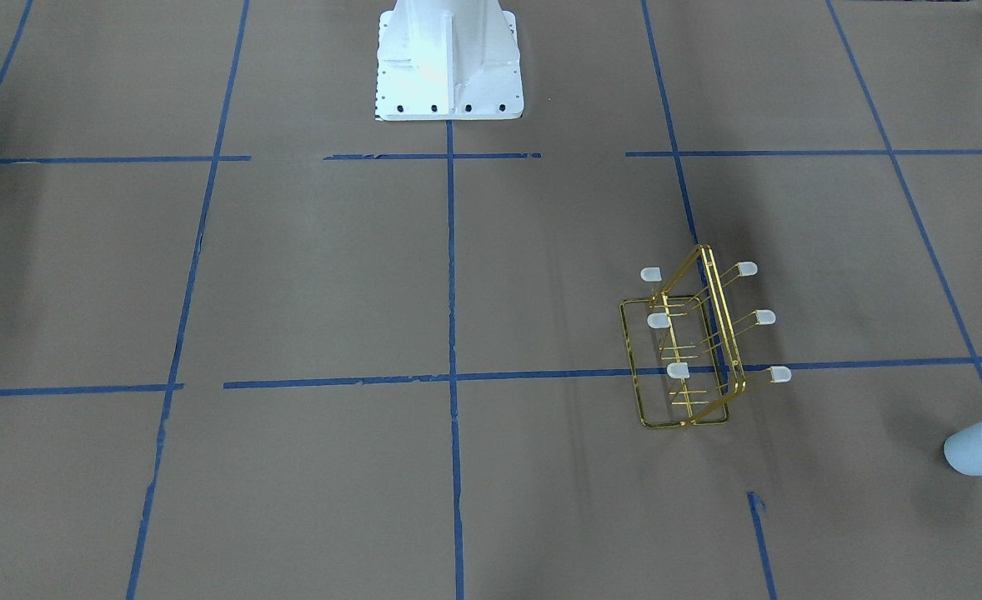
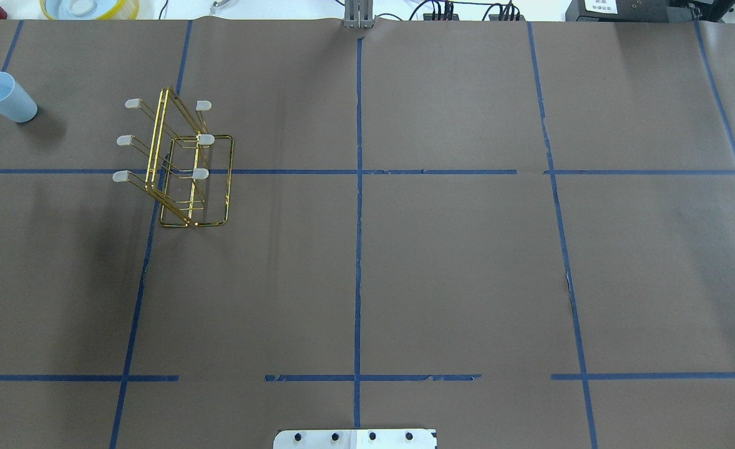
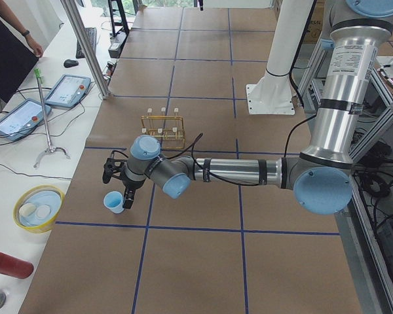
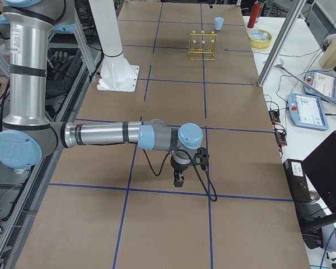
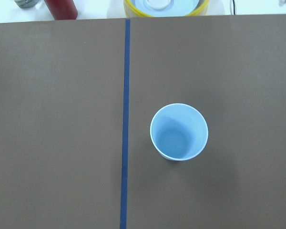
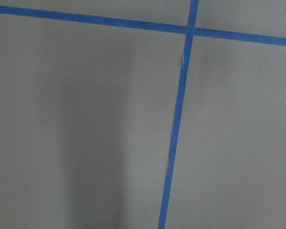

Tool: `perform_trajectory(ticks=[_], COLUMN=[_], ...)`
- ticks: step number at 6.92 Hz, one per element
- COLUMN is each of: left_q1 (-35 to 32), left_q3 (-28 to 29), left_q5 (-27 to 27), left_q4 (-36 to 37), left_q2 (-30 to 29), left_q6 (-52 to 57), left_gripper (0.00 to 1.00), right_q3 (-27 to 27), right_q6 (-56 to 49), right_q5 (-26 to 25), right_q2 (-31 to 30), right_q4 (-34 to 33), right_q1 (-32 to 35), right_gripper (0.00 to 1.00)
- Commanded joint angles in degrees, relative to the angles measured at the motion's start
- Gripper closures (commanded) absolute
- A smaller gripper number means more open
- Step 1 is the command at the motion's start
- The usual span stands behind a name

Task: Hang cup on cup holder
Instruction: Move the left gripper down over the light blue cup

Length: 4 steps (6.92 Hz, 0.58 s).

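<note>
Nothing is hung yet: the small pale blue plastic tumbler cup (image 5: 178, 132) stands at the far left of the brown paper-covered table (image 2: 467, 249), well apart from the gold wire A-frame cup holder (image 2: 156, 144). It is upright, long axis vertical, mouth up. The left gripper (image 3: 118, 190) seems to hover above it; it is fully open. Grasping, carrying and hanging remain

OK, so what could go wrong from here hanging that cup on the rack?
The cup stands mouth up, loose on the table; a clumsy approach by the left gripper beside it could knock it over.
It must be turned over to go on a prong, so it might slip in the grip.
The rack is thin wire; a missed prong could shove it.
</note>
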Motion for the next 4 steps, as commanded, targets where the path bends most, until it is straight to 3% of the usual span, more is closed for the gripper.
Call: perform_trajectory(ticks=[1,2,4], left_q1=[5.3,7.0,13.7], left_q3=[4.3,7.1,9.0], left_q5=[9.5,13.6,23.3], left_q4=[-12.2,-18.7,-23.7], left_q2=[0.0,0.1,-0.3], left_q6=[-10.7,-15.5,-21.0], left_gripper=[0.00,0.00,0.00], right_q3=[0.0,-0.1,0.0], right_q6=[0.0,0.0,0.0], right_q5=[0.0,0.0,0.0], right_q2=[0.0,0.0,0.0], right_q4=[0.0,0.0,0.0], right_q1=[0.0,0.0,0.0], right_gripper=[0.00,0.00,0.00])
